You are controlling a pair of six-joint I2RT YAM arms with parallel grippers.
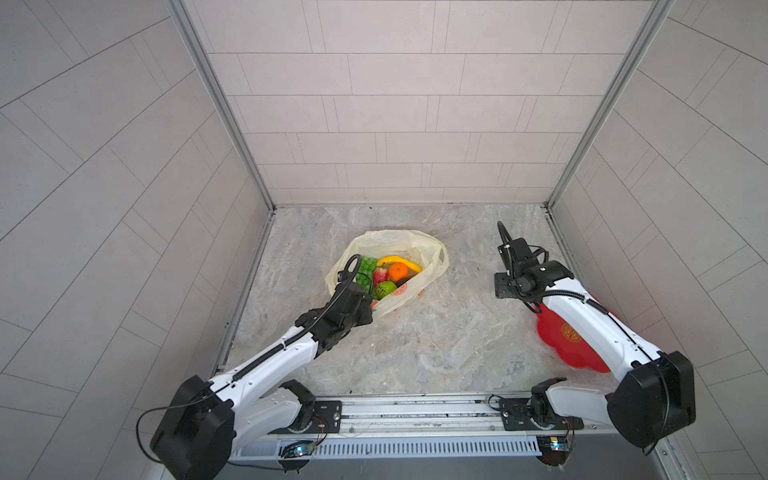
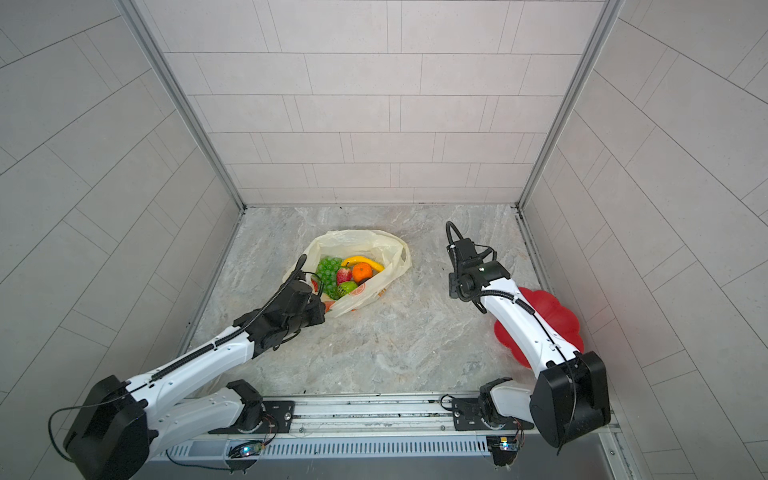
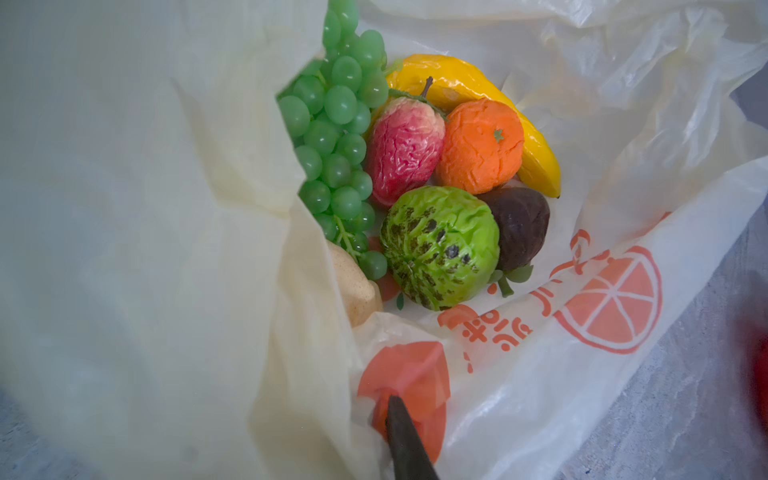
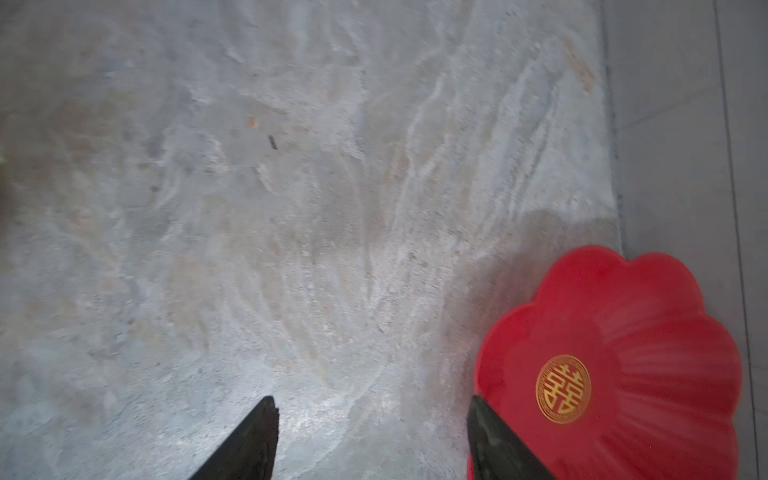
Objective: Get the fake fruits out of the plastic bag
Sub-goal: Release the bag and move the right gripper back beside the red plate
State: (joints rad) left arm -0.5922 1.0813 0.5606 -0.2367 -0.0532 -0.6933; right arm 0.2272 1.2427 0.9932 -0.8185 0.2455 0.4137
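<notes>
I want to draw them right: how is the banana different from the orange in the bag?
The banana is yellow, the orange is orange. The banana is long and curved, the orange is round like a ball. The banana lies at the edge of the pile, bending round the orange, which sits nearer the middle. Both are crinkly toy fruits inside the plastic bag.

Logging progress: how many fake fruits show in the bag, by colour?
Green: 2, grape bunch, netted fruit
Yellow banana: 1
Orange fruit: 1
Red fruit: 1
Dark brown fruit: 1
Cream fruit: 1
Total: 7 visible; more may be hidden
</notes>
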